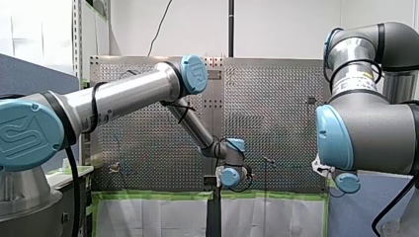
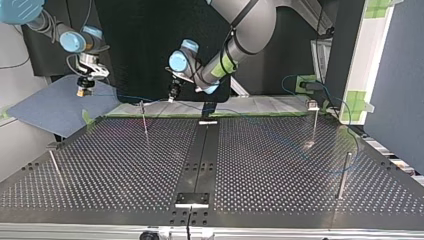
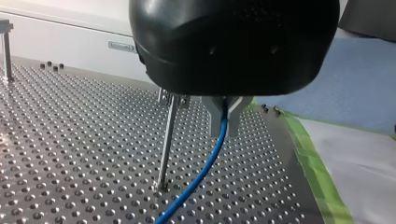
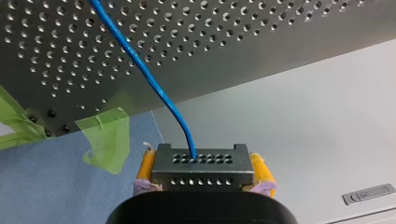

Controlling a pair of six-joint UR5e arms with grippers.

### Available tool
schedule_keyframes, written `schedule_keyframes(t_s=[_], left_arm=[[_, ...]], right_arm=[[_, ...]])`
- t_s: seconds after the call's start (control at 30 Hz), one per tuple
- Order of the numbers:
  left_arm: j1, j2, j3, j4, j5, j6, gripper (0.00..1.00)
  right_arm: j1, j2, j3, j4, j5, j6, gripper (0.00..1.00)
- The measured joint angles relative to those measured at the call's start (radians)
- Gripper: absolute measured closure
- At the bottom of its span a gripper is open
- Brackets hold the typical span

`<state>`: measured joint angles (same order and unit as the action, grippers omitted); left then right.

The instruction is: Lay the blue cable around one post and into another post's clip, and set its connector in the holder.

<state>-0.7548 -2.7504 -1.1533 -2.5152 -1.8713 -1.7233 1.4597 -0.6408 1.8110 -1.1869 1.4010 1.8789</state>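
Bright, even indoor light, soft shadows — pale glare across the perforated table [image 2: 280, 170]

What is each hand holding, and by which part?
My left hand pinches the blue cable along its length, beside a post; my right hand clamps the cable's metal connector by its sides.

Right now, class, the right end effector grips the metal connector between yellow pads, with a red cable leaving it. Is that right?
Not quite: the cable is blue, not red. The right wrist view shows the right end effector gripping the metal connector between yellow pads.
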Motion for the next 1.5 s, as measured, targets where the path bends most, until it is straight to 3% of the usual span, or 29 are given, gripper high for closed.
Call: schedule_keyframes(t_s=[0.23,0.5,0.77,1.07,1.5], left_arm=[[0.005,0.0,0.004,-0.002,0.017,-0.001,1.0],[0.003,-0.006,0.025,-0.012,0.041,-0.001,1.0],[0.008,-0.017,0.048,-0.04,0.046,-0.001,1.0],[0.011,-0.071,0.117,-0.101,0.045,0.002,1.0],[0.021,-0.075,0.154,-0.132,0.052,0.001,1.0]], right_arm=[[0.002,0.001,-0.009,0.034,-0.002,-0.001,1.0],[0.005,0.003,-0.015,0.035,-0.005,0.0,1.0],[0.005,0.005,-0.02,0.036,-0.005,0.003,1.0],[0.006,0.006,-0.027,0.043,-0.005,0.003,1.0],[0.006,0.009,-0.036,0.047,-0.005,0.004,1.0]])
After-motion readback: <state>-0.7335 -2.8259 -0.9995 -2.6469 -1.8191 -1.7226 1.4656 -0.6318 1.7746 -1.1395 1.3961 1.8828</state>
